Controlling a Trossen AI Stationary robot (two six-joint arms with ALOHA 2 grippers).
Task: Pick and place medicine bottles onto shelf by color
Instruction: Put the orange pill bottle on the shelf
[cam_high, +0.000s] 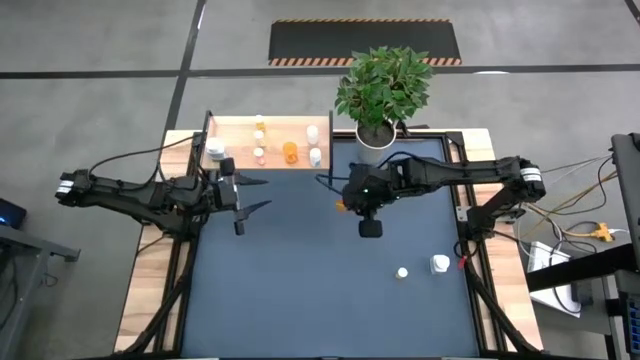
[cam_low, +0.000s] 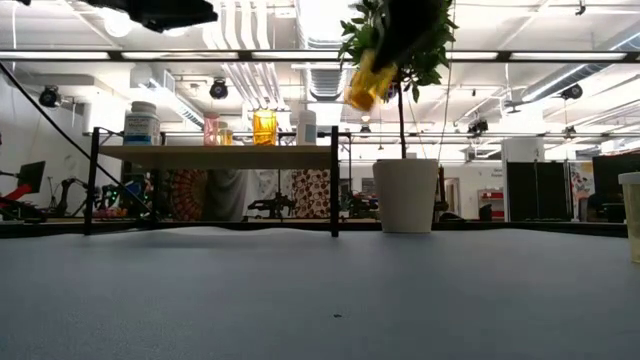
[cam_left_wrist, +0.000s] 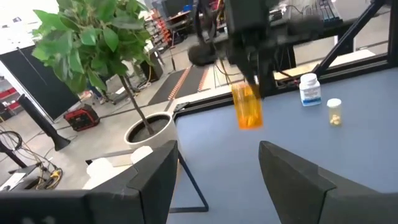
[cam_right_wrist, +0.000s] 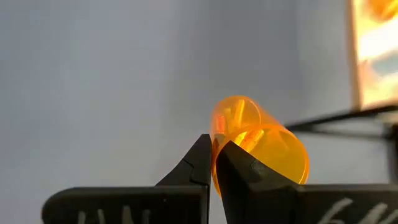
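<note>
My right gripper (cam_high: 345, 204) hovers over the table's middle, shut on a translucent orange bottle (cam_left_wrist: 247, 107), which also shows high up in the low view (cam_low: 365, 82). The shelf (cam_high: 240, 140), a light wood board on black legs, stands at the far left. It carries several small bottles: a white one with a blue label (cam_low: 141, 122), an orange one (cam_low: 264, 126) and a white one (cam_low: 306, 126). Two more bottles (cam_high: 402, 272) (cam_high: 440, 264) stand on their bases on the blue table, near right. My left gripper (cam_high: 262, 194) waits open, in front of the shelf. My right gripper (cam_right_wrist: 214, 149) pinches the orange bottle by its upper end (cam_right_wrist: 225, 134), the two fingers nearly together, coming from above and pointing down. The bottle is lifted clear of the table and hangs below the fingers, slightly tilted (cam_low: 365, 82).
A white pot with a green plant (cam_high: 376, 135) stands at the far edge, just right of the shelf. The blue tabletop (cam_high: 300, 290) is bare between the arms and the near edge except for the two bottles near right. Black frame rails run along the table's sides.
</note>
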